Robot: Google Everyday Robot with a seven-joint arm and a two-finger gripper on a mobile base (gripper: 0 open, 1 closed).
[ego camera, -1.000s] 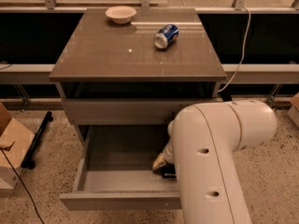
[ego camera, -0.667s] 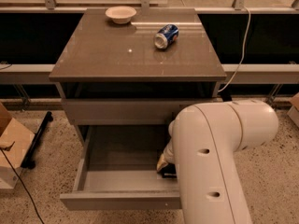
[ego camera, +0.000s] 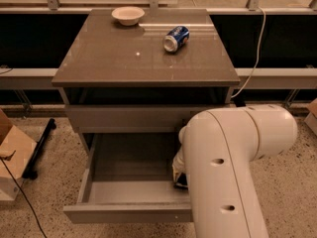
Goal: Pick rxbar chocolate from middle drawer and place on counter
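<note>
The middle drawer (ego camera: 132, 158) is pulled open below the cabinet, showing its grey floor. My gripper (ego camera: 179, 173) is down inside the drawer at its right side, mostly hidden behind my white arm (ego camera: 233, 152). A small dark shape (ego camera: 182, 182) lies at the gripper's tip on the drawer floor; I cannot tell whether it is the rxbar chocolate. The counter (ego camera: 124, 56) tops the cabinet, glossy grey-brown.
A blue soda can (ego camera: 177, 37) lies on its side on the counter, and a white bowl (ego camera: 128, 15) stands at its back edge. The upper drawer front (ego camera: 129, 118) is closed. A cardboard box (ego camera: 12, 152) sits on the floor at left. A cable (ego camera: 255, 53) hangs at right.
My arm has shifted very slightly to the right; the gripper stays low in the drawer's right side. Nothing on the counter has moved.
</note>
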